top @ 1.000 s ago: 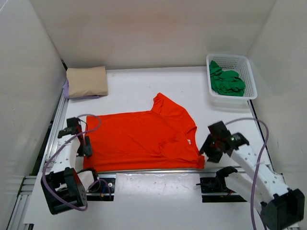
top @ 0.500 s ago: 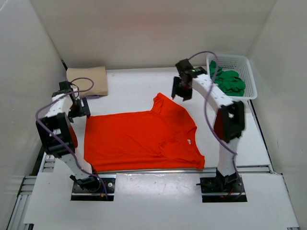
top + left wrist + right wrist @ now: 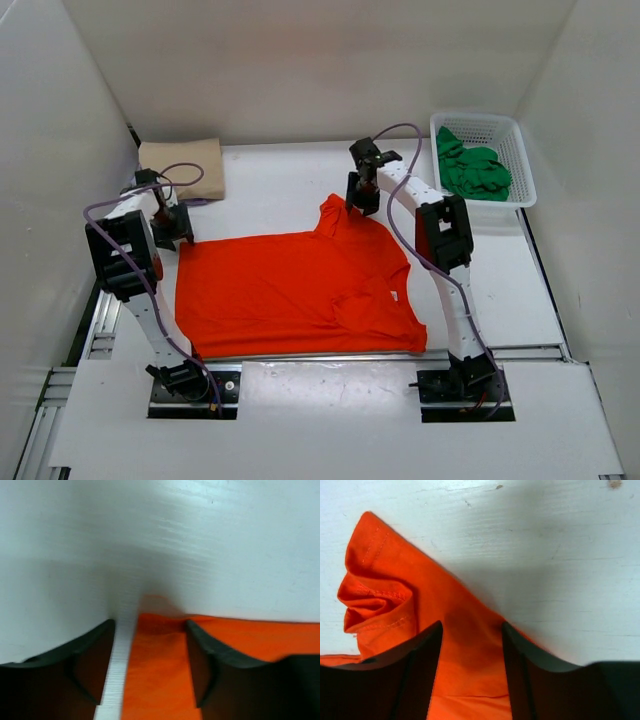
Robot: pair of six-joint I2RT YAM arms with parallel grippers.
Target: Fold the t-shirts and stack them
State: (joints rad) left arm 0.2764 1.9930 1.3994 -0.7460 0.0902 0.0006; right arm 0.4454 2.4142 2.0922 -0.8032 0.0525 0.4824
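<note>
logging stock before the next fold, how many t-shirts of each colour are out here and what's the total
orange-red t-shirt: 1
beige t-shirt: 1
lavender t-shirt: 1, only an edge shows under the beige one
green t-shirt: 1, in the basket
total: 4

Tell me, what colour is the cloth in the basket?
That t-shirt is green; the top external view shows it best.

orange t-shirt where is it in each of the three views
Top external: orange t-shirt spread flat in the middle of the picture.
Left wrist: its corner, bottom middle and right.
Right wrist: its crumpled sleeve, left and bottom.
Shared landmark: the white table under it.
</note>
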